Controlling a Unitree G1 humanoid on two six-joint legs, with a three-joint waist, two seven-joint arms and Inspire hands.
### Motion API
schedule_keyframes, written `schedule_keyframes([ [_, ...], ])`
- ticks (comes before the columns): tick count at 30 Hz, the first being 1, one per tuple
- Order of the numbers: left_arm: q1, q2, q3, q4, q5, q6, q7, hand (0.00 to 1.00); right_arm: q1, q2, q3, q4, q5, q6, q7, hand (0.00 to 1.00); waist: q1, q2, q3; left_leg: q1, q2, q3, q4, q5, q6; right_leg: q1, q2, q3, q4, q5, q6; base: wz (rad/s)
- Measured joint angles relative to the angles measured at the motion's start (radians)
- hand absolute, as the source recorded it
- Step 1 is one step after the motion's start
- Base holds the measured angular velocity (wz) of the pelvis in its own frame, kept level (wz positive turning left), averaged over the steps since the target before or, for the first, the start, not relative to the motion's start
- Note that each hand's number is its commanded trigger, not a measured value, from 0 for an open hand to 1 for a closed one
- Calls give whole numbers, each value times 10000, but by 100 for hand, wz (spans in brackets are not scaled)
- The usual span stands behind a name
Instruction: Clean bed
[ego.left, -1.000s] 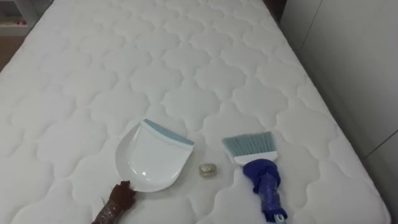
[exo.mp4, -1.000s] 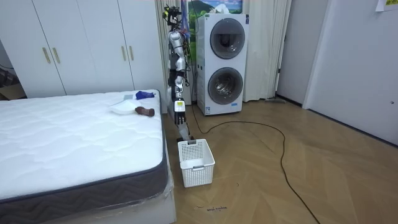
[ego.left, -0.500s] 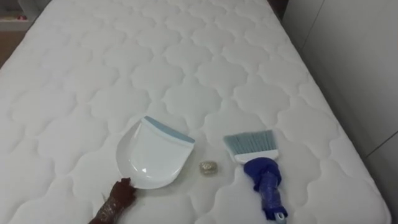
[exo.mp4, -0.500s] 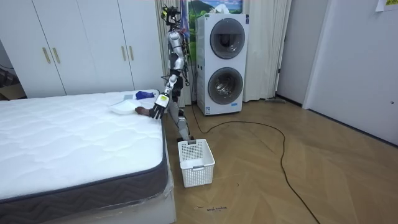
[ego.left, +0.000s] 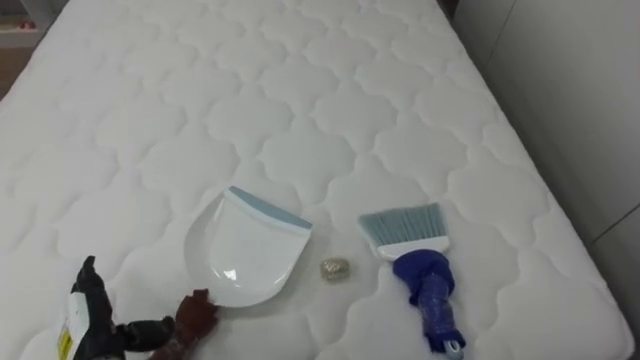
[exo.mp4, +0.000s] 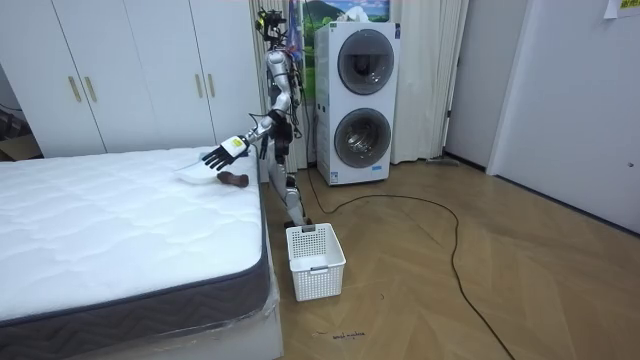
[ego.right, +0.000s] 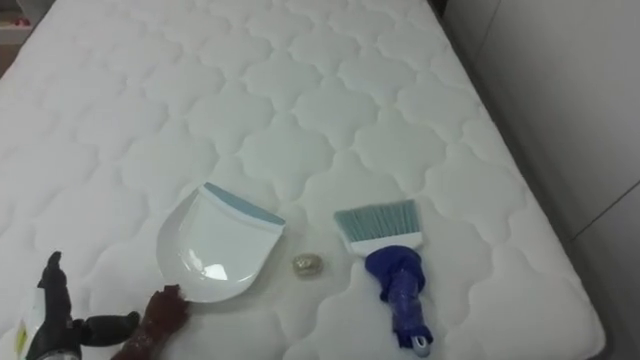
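Nearest the robot, by the bed's near edge, the left hand (ego.left: 95, 322) hovers over the white quilted mattress (ego.left: 300, 90). Its fingers (ego.left: 88, 275) are spread and hold nothing, and the thumb points at the brown handle (ego.left: 196, 312) of the white plastic dustpan with a grey-blue lip (ego.left: 245, 250). The handle lies just beside the thumb tip; whether they touch cannot be told. To grip it well, the hand should probably slide right and curl round the handle while keeping the pan flat. A small crumpled beige scrap (ego.left: 335, 268) sits just off the pan's right side. Further toward the right edge lies the blue-handled hand brush with pale teal bristles (ego.left: 420, 275).
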Motion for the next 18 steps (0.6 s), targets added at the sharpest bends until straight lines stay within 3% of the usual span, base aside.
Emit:
schedule_keyframes([
  [6, -11, 32, 12, 36, 79, -164, 65, 0, -10, -93, -1, 0, -43, -39, 111, 0, -21, -25, 20, -3, 9, 11, 10, 0, 0, -15, -4, 162, 6, 0, 0, 0],
  [15, -309, 33, -281, 272, 227, -117, 34, 0, -35, -87, 274, -1, -8, -9, 189, 0, -22, -35, 70, -396, 9, 58, 72, 39, 26, -406, -21, 142, 50, 55, 8, 0],
  [18, -736, 36, -543, 613, 222, -131, -75, 0, -232, -124, 523, 15, -61, -9, 208, 0, -4, -17, 64, -727, 30, 89, 167, 82, 35, -739, -11, 182, 67, 133, -4, -2],
])
